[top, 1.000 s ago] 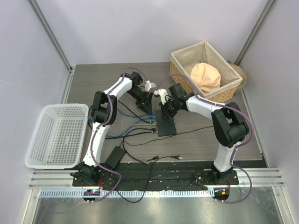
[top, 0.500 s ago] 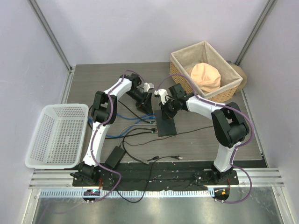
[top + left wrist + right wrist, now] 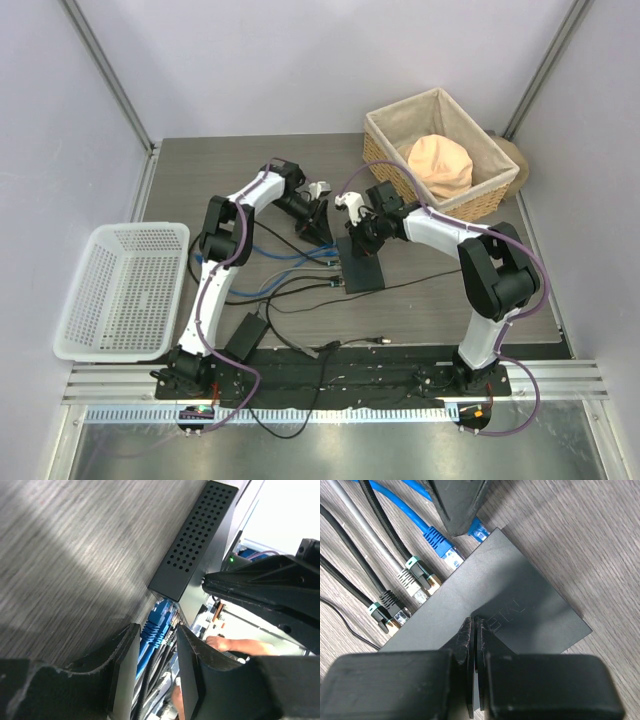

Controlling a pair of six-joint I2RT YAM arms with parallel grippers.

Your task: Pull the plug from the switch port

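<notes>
From above, the dark-grey switch [image 3: 362, 272] lies flat on the wooden surface [image 3: 200, 180], between the two arms. The left claw [image 3: 322, 228] points at its far-left corner. The right claw [image 3: 360, 240] sits over its far end. Cables [image 3: 285, 252] run off to the left.

Left wrist view: the left claw [image 3: 157, 630] is spread, with a finger [image 3: 125, 665] on each side of a blue plug [image 3: 159, 617] seated in the switch's [image 3: 192, 545] end socket. Narrow gaps show beside the plug.

Right wrist view: the right claw [image 3: 475, 630] is pressed together, its tips down on the switch's [image 3: 520, 595] flat top. The blue plug [image 3: 480, 532] sits under the left claw [image 3: 460, 520], with a second blue plug [image 3: 442, 545] next along.
</notes>
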